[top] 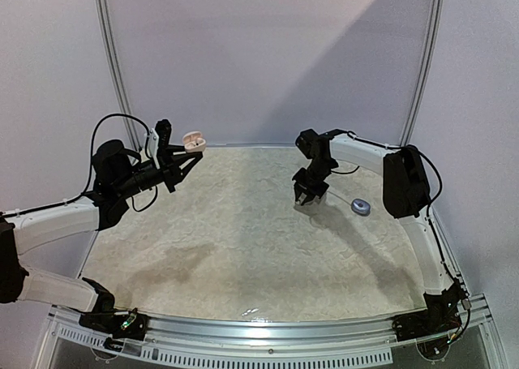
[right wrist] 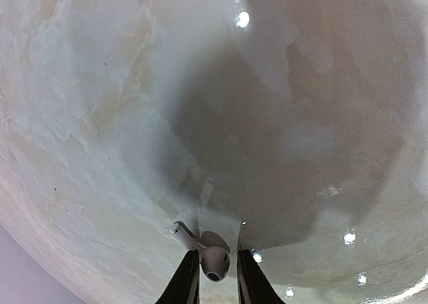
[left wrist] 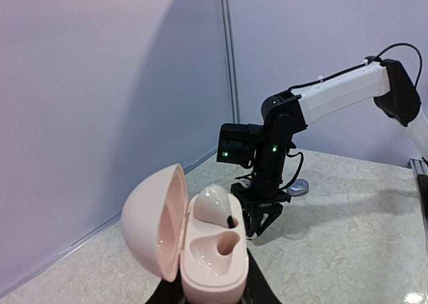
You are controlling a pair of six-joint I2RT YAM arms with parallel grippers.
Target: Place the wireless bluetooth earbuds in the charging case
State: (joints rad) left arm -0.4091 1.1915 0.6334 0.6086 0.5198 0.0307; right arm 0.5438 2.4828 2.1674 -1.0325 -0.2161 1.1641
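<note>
Left gripper [top: 183,159] clamped on open charging case [left wrist: 200,250], grasp mostly hidden, right gripper [right wrist: 216,256] astride earbud [right wrist: 215,264]

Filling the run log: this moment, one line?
left gripper: holds open case aloft with seated bud | right gripper: astride loose bud on table, grip unclear

1. The table [top: 243,239] is lying open between the right gripper [top: 309,200], astride a loose earbud [right wrist: 215,260], and the raised charging case [left wrist: 200,264] in the left gripper [top: 185,156].
2. One socket is gaping free; a seated earbud [left wrist: 214,204] is filling the other, the lid [left wrist: 157,220] walling one side.
3. A grey oval object [top: 360,208] is sitting near the right gripper's outer side.
</note>
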